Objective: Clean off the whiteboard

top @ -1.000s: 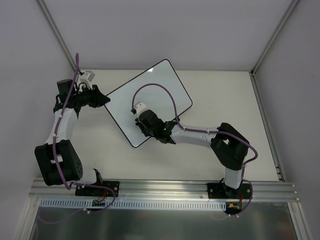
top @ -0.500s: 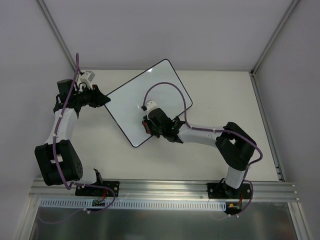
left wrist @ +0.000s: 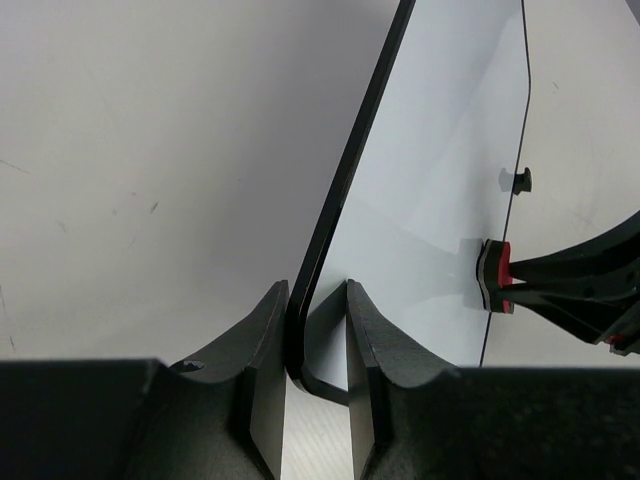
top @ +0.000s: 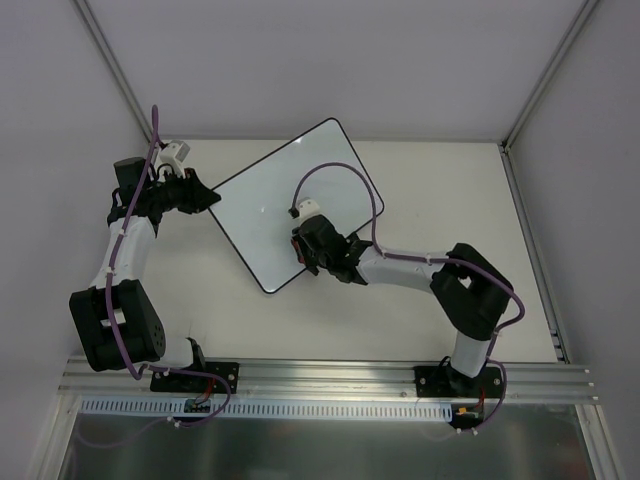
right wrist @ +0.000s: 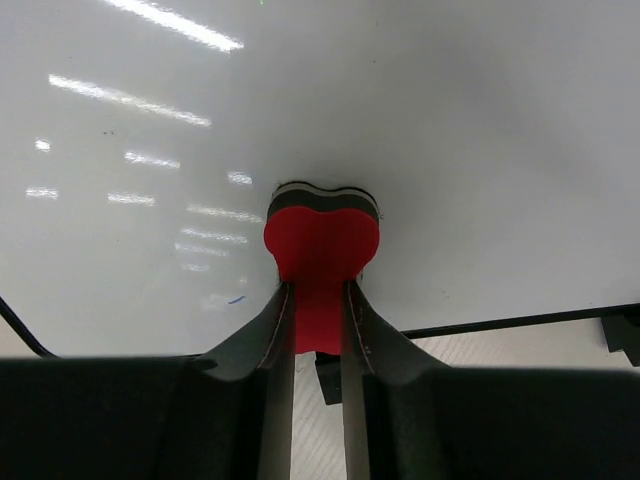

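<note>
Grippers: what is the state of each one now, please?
Left gripper: closed on the whiteboard, at its rim.
Right gripper: closed on the red eraser, which presses against the whiteboard.

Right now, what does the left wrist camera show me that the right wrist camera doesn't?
Only the left wrist view shows the left claw clamped on the black rim of the whiteboard at a corner, with the board tilted up off the table.

Only the right wrist view shows a faint blue fleck on the board beside the fingers, and light reflections across the surface.

Both views show the whiteboard and the red eraser, which the right claw pinches and presses against the board.
</note>
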Robot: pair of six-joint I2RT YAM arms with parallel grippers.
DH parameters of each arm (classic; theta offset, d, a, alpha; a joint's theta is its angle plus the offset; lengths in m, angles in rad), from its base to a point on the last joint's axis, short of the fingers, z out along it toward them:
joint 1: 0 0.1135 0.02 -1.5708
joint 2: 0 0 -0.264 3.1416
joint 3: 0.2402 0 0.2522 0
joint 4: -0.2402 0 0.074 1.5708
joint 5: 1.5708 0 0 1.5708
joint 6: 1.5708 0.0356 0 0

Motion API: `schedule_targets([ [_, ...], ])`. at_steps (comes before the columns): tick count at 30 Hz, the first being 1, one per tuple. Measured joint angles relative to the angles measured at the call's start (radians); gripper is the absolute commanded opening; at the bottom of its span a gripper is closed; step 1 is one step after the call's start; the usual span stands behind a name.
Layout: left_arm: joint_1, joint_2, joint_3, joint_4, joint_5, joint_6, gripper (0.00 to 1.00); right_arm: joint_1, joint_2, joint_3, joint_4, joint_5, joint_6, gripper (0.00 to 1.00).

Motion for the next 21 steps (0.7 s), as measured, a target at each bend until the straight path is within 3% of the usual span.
schedule_targets([
  [12, 0.000, 0.000, 0.000, 0.015, -0.002, 0.001, 0.00, 0.120, 0.076, 0.113, -0.016, -0.029, -0.025, 0.00],
  [21, -0.002, 0.004, 0.000, 0.029, -0.001, 0.005, 0.00, 0.131, 0.130, 0.213, -0.087, -0.084, -0.055, 0.00],
])
